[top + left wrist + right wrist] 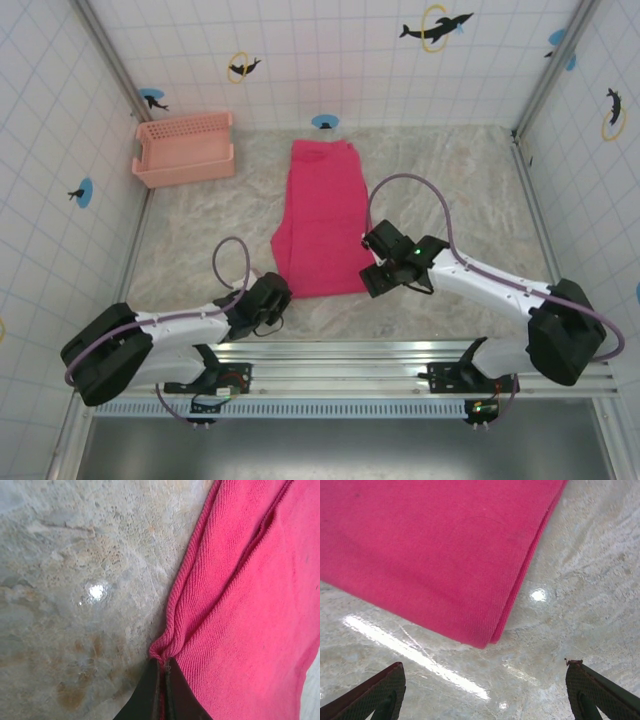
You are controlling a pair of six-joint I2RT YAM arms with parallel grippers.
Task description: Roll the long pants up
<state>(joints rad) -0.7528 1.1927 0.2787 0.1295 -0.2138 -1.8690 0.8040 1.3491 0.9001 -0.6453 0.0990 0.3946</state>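
A: Where are the pants [322, 215]?
B: Flat on the bench [450, 190], about mid-width. They look folded lengthwise into one long strip running far to near. The near end is a bit wider.
A: Handling?
B: My read is light, soft and floppy. It's pink knit cloth with no stiffness, so it sags if lifted from one point. It drags on the bench rather than sliding clean, and it isn't fragile. Layers can shift apart in a roll, so I'd keep both corners level.
A: Where to grab?
B: The two near corners, going through all layers at the edge seam. Then turn the near end over and roll toward the far end.
A: Left pincer [270, 298]?
B: It's closed at the near left corner. The left wrist view shows its fingers [150, 690] pressed together, with the cloth bunched right at the tips. It looks pinched on the pants.
A: Right pincer [378, 272]?
B: Wide open, at the near right corner. In the right wrist view the corner lies between the spread fingers [375, 695] and a bit beyond their tips, not touching them. It's holding nothing.
A: Counts?
B: One pair of pants. One pink basket [185, 150], far left, well apart from the pants. Two pincers.
A: Anything in the basket?
B: Can't tell for sure from above, looks bare.
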